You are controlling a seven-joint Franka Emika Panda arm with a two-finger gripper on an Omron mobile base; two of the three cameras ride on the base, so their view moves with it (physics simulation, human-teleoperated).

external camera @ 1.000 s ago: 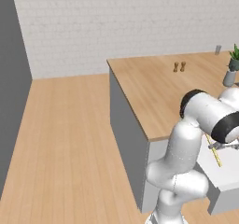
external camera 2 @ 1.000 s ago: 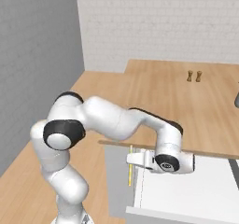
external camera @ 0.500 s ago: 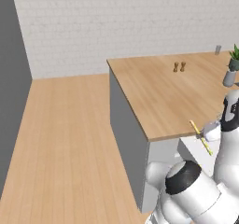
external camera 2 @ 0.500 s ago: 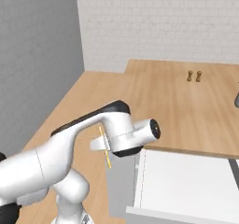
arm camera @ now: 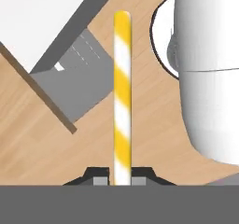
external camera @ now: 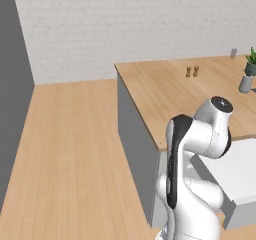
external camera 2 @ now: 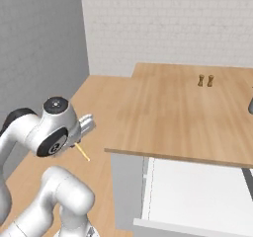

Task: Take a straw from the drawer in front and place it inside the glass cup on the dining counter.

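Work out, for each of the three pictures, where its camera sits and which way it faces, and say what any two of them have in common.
Left base view: behind the arm on its left, looking forward and down over the wooden counter and the open drawer; the white arm rises at lower right.
Right base view: behind on the right, facing the same counter and drawer; the arm is at lower left, the gripper shut on the straw.
Hand view: on the hand, looking along the straw at the floor and drawer; fingertips at the bottom.
Both base views share the counter, drawer and the two small brown shakers.
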